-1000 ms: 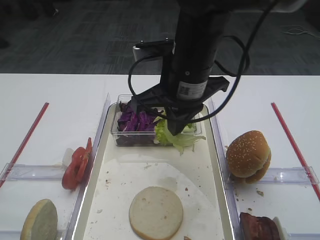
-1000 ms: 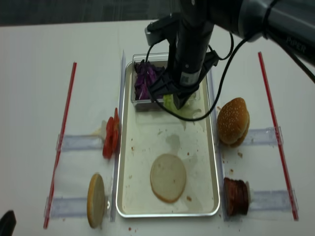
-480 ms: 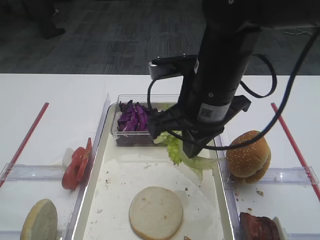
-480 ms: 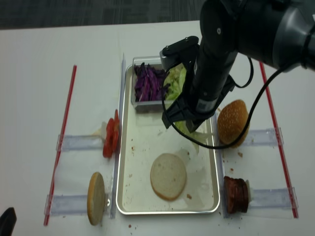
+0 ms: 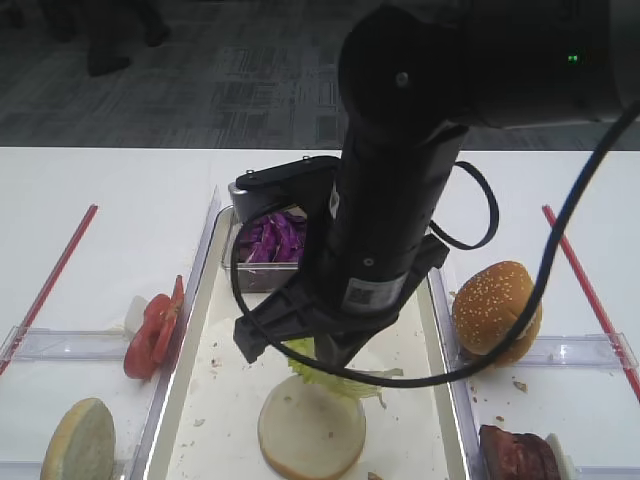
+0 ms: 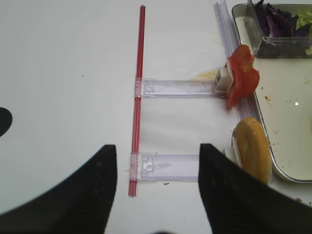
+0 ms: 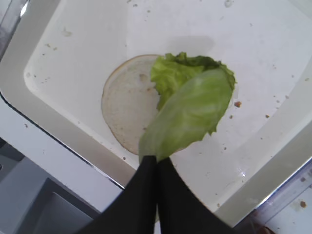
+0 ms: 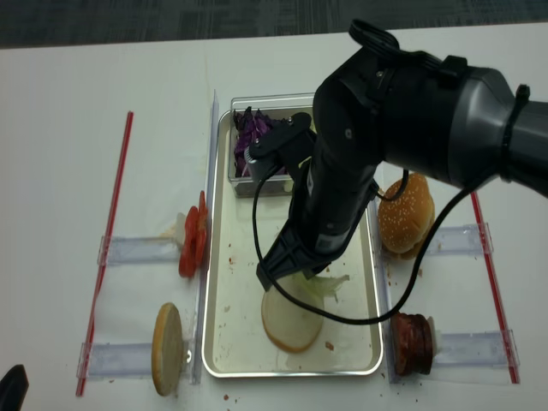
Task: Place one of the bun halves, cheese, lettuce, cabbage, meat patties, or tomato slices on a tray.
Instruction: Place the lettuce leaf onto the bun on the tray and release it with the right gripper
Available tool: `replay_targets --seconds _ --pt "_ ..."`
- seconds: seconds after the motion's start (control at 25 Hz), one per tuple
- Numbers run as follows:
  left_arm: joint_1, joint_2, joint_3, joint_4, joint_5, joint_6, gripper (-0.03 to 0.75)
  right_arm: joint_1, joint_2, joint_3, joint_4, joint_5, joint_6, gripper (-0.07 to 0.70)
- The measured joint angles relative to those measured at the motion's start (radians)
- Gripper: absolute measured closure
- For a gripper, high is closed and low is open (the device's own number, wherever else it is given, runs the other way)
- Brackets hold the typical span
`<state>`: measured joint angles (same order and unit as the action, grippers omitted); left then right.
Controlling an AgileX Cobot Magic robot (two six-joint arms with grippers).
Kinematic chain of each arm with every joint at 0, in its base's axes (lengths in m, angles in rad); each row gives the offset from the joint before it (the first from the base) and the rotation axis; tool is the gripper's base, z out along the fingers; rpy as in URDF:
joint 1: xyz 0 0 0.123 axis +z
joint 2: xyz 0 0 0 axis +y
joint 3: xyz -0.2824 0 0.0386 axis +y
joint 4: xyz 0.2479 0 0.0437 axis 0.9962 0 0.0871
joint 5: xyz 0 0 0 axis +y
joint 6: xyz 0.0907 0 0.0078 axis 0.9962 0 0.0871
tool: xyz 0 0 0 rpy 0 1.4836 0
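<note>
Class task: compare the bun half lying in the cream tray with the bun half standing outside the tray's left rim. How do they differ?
The pale round bun half in the cream tray lies flat, cut face up; the tan bun half outside the left rim stands on edge. The first sits under held lettuce; the second is uncovered. Both are round bread halves.

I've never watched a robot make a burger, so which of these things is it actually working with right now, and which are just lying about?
In use:
- right pincer, shut on the lettuce
- flat bun half below the leaf
- tray

Lying about:
- tomato slices
- cabbage in its clear tub
- sesame bun
- meat patties
- upright bun half
- left pincer, open over bare table
</note>
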<state>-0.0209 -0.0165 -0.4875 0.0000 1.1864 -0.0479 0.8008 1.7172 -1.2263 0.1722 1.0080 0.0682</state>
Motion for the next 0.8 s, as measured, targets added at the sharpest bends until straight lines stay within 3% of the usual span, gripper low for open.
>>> replay_targets --seconds 0.24,0.8 --pt "0.000 0.000 0.000 0.000 0.000 0.000 0.356 0.046 0.000 0.000 -0.002 -0.031 0.002 0.619" --pt "0.000 0.000 0.000 0.000 0.000 0.000 0.356 0.050 0.086 0.000 0.005 -0.074 -0.005 0.619"
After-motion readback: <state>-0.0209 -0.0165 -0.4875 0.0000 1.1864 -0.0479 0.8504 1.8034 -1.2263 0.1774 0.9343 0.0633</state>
